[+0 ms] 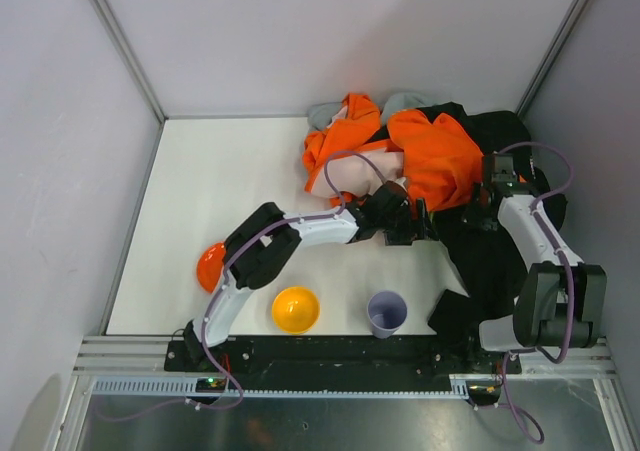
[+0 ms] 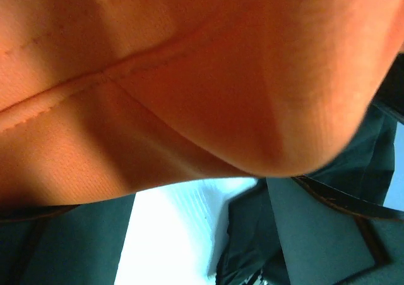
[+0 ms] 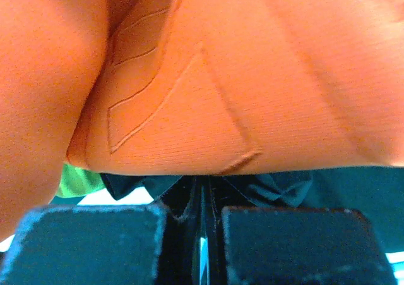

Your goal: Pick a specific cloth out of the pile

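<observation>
Because only a sliver of the lime-green cloth [image 3: 79, 181] shows, at the lower left of the right wrist view under the hem of the orange garment [image 3: 252, 76], a grasp has to be judged from very little. It is tucked beneath the pile [image 1: 430, 156], which sits at the upper right of the counter [image 1: 230, 171] in the top view. From above, only a thin sliver of the green shows, beside the left fingers.

The cloth looks thin, soft and light. It should bunch in a pinch rather than resist, and will likely drag out easily unless the bulkier orange garment on top holds it by friction. Its exposed edge is the one place to take hold, low against the counter, on a gathered fold rather than a flat layer.

The right fingers [image 3: 95, 247] stand close together at the bottom of their own view. A bunched fold of the black garment [image 3: 278, 187], not the green, appears nipped at their tips. The left fingers [image 1: 405, 221] sit at the lower edge of the orange garment in the top view. They are parted wide, though their own camera shows mostly orange fabric with black cloth and a patch of counter below. A grey cloth [image 1: 325, 114] peeks out at the pile's top edge.
</observation>
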Controlling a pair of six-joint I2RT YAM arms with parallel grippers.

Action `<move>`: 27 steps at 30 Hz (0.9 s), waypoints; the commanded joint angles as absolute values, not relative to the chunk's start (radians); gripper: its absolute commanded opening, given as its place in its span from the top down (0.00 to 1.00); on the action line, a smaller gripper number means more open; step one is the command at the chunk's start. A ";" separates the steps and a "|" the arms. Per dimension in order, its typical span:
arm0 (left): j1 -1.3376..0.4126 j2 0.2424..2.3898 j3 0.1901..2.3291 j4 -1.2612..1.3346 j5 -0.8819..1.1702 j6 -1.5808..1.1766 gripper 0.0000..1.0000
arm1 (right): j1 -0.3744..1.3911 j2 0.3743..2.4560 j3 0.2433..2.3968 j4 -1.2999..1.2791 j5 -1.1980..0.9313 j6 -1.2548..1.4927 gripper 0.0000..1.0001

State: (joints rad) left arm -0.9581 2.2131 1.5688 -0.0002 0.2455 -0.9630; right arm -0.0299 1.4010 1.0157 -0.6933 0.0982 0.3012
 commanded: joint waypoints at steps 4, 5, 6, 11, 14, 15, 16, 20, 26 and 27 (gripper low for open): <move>-0.950 2.277 1.621 0.067 0.158 -1.062 0.14 | -0.150 1.267 1.018 -0.679 0.152 0.294 1.00; -0.951 2.286 1.632 0.067 0.151 -1.066 0.14 | -0.160 1.247 1.018 -0.677 0.143 0.293 1.00; -0.951 2.298 1.647 0.067 0.144 -1.069 0.14 | -0.168 1.232 1.018 -0.676 0.136 0.292 1.00; -0.951 2.352 1.713 0.067 0.083 -1.100 0.17 | -0.194 1.178 1.018 -0.687 0.105 0.287 1.00; -0.952 2.395 1.780 0.066 0.059 -1.109 0.23 | -0.201 1.176 1.017 -0.699 0.089 0.287 1.00; -0.952 2.409 1.806 0.065 0.059 -1.109 0.30 | -0.202 1.180 1.018 -0.700 0.083 0.287 1.00; -0.953 2.423 1.829 0.065 0.060 -1.108 0.39 | -0.202 1.184 1.017 -0.700 0.079 0.287 1.00; -0.953 2.417 1.854 0.064 0.071 -1.068 0.80 | -0.205 1.197 1.017 -0.697 0.065 0.288 1.00; -0.955 2.310 1.815 0.052 0.107 -0.954 0.99 | -0.218 1.205 1.017 -0.689 0.062 0.292 1.00; -0.956 2.296 1.826 0.036 0.119 -0.930 0.99 | -0.223 1.205 1.018 -0.688 0.062 0.293 1.00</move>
State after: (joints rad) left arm -0.9565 2.4195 1.8046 0.0399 0.0902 -1.0325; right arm -0.2031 1.2060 1.0134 -0.7002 0.0505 0.2974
